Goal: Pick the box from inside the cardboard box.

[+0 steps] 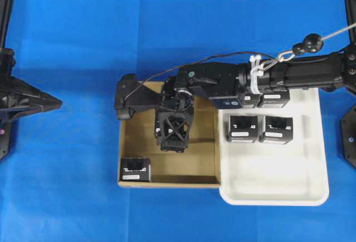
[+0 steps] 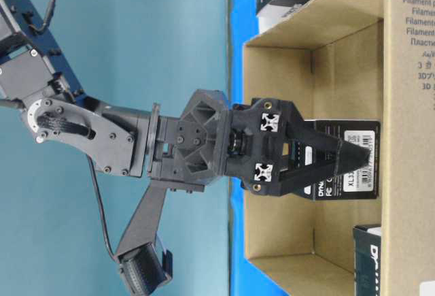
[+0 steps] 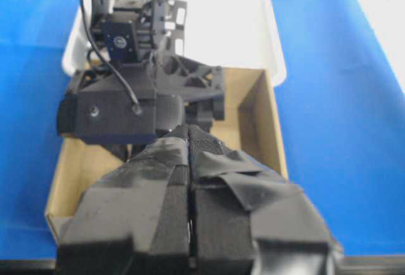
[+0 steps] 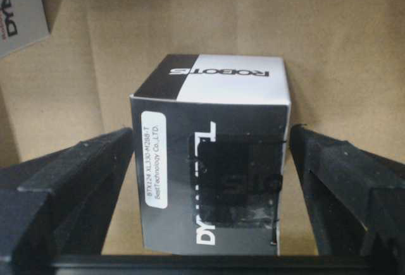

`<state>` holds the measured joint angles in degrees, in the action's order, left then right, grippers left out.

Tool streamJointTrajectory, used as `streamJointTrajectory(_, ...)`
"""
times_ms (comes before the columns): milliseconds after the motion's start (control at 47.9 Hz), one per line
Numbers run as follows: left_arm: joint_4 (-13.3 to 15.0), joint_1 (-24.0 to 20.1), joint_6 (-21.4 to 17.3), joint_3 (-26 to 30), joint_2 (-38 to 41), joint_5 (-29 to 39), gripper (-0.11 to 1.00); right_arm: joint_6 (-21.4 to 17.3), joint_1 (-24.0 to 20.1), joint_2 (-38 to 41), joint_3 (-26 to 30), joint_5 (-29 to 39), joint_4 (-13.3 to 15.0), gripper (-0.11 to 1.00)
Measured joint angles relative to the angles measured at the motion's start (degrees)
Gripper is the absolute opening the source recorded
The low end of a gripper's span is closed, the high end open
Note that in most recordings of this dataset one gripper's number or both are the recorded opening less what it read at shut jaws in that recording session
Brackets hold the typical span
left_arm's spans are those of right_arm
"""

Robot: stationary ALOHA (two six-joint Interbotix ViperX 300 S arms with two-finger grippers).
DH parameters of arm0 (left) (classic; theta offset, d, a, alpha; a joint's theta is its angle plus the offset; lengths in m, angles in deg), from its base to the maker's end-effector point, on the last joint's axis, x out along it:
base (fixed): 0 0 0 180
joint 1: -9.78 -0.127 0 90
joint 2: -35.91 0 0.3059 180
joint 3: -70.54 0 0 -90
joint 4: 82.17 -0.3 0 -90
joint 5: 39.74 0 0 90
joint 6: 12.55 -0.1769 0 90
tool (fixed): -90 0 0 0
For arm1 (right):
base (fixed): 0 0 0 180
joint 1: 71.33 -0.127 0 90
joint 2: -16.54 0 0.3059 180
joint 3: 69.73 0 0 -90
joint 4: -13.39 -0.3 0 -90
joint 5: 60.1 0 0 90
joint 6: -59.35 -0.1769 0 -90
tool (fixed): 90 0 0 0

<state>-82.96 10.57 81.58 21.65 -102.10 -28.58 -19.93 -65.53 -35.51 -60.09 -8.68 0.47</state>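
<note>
Left gripper (image 3: 190, 180): parked over the left part of the blue cloth (image 1: 67, 86), well apart from the work; its taped fingers are pressed together, closed on nothing. Cardboard box (image 1: 208, 158): sits centre on the cloth, low walls, floor bare apart from two black boxes. One spare black box (image 1: 136, 170) lies in the corner at about 8 o'clock from the right gripper in the overhead view, near the wall and well clear of the fingers. Right gripper (image 4: 205, 180): reaches in from 3 o'clock, pointing down into the cardboard box, jaws spread wide. The box (image 4: 212, 161) to be picked stands directly between the two fingers, label face toward the wrist camera; a slim gap shows at 9 o'clock, and at 3 o'clock the finger looks just beside the box's upper corner, contact uncertain. The box is near cubic, so no long axis governs; its side faces appear roughly parallel to the fingers. Judgement: the right arm is plainly the nearer, and closing is the next requirement. Room around the box looks adequate. White tray (image 1: 311, 192): at 3 o'clock of the cardboard box, touching it, holding further black boxes.
</note>
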Motion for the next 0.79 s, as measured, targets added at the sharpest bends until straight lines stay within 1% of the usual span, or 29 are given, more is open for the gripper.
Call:
streamJointTrajectory(21,0.0,0.0,0.0,0.0,0.09,0.0,-0.07,0.0,0.0,0.0,0.0,0.0,0.0,0.95)
streamJointTrajectory(63,-0.09,0.0,0.0,0.0,0.09,0.0,-0.07,0.0,-0.09,0.0,0.0,0.0,0.09,0.88)
streamJointTrajectory(167,0.0,0.09,0.0,0.0,0.0,0.0,-0.07,0.18,-0.35,-0.09,0.0,-0.26,0.09,0.64)
streamJointTrajectory(188,0.0,0.09,0.0,0.0,0.0,0.0,-0.07,0.09,-0.53,-0.18,0.0,-0.26,0.09,0.62)
streamJointTrajectory(438,0.0,0.09,-0.53,0.09,0.0,0.0,-0.07,-0.26,-1.41,-1.14,0.09,-1.14,0.09,0.62)
streamJointTrajectory(542,0.0,0.09,-0.53,0.09,0.09,0.0,-0.07,-1.05,-1.32,-2.64,0.53,0.35,0.0,0.62)
streamJointTrajectory(647,0.0,0.09,-0.53,0.0,0.09,0.0,-0.07,-1.93,-0.88,-5.62,1.67,3.78,0.0,0.62)
streamJointTrajectory(793,0.0,0.09,-0.35,0.0,0.09,0.0,-0.07,-2.11,0.88,-12.04,4.75,11.25,0.09,0.62)
